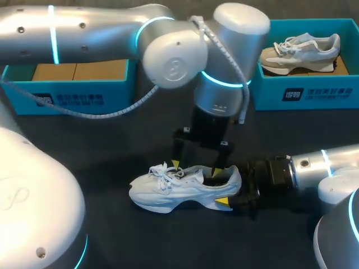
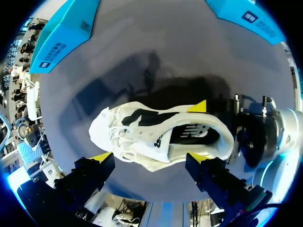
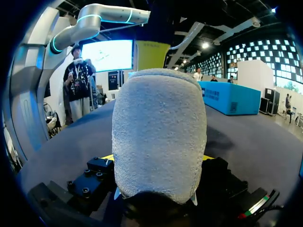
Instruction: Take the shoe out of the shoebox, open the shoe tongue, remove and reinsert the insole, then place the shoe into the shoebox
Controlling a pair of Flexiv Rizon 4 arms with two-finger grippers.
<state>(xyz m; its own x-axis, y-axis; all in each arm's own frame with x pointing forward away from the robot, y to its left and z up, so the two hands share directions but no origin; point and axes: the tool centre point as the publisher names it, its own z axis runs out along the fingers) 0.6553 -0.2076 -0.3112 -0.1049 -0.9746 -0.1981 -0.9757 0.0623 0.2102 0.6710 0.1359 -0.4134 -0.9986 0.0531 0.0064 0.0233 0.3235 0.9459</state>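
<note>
The white shoe (image 1: 168, 190) stands on its sole on the dark table (image 1: 112, 151), outside of both boxes. Its toe points toward my left side and its heel toward my right.

My right gripper (image 1: 231, 194) comes in low from the right and is at the heel. In the right wrist view the grey heel fills the space between its fingers, with a thin line of yellow at each side. So it seems to be closed on the heel from two sides, though in the head view only the near finger shows.

My left gripper (image 1: 195, 167) hangs above the shoe with its fingers spread wide. One yellow tip is over the laces and the other is at the edge of the shoe's opening. Whether these tips touch the shoe, I cannot tell. In the left wrist view the opening is seen from above, dark inside.

At the far side of the table are two blue boxes. The left shoebox (image 1: 67, 98), partly behind my left arm, shows brown cardboard inside. The right shoebox (image 1: 314, 89) holds a second shoe (image 1: 300, 50) of pale colour.
</note>
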